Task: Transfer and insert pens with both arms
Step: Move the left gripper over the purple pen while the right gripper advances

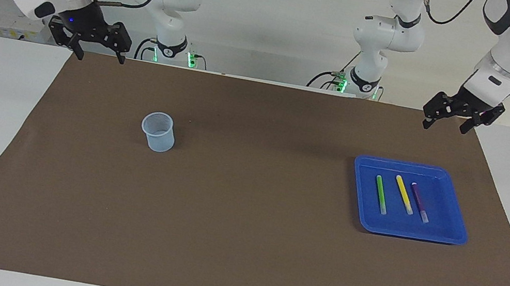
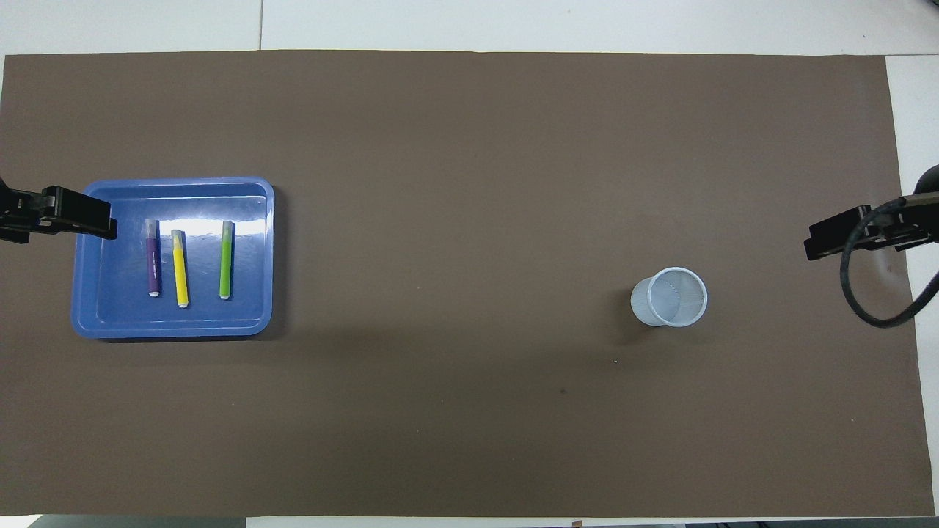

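Pens (image 1: 403, 196) lie well apart from left gripper (image 1: 444, 125).

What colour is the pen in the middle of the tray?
Yellow, with a pale cap end; the overhead view shows it best.

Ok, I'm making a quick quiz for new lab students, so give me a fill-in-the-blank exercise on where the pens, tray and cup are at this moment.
1. The three pens lie in the blue ____.
2. Between the green pen and the purple pen lies the ____ pen.
3. The cup stands upright and holds ____ pens.
4. Both the left gripper and the right gripper are ____.

Missing words: tray; yellow; no; open
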Motion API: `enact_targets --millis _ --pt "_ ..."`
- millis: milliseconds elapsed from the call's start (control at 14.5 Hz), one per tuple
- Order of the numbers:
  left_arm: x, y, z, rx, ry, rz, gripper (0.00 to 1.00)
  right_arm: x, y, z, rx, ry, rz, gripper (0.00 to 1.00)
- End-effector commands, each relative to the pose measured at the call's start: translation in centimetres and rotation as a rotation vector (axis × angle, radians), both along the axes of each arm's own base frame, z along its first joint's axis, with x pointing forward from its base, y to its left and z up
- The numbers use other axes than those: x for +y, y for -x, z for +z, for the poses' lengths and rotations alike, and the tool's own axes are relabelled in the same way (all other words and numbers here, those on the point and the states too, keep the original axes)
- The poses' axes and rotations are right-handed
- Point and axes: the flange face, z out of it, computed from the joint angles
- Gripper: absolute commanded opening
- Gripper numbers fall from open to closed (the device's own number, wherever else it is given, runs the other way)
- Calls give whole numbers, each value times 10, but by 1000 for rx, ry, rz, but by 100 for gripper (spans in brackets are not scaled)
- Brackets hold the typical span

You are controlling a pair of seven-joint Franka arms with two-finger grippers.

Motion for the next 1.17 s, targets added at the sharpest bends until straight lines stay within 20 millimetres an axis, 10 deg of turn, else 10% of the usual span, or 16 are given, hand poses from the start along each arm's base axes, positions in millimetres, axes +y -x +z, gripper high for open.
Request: enact_targets --millis 0,482,1101 --pt "2 4 -8 14 11 0 100 5 4 0 -7 -16 33 100" --pt "14 14 -68 27 11 5 100 -1 3 -4 4 -281 -34 100" --pt "112 -40 -240 7 13 47 100 118 14 1 22 -477 -148 100"
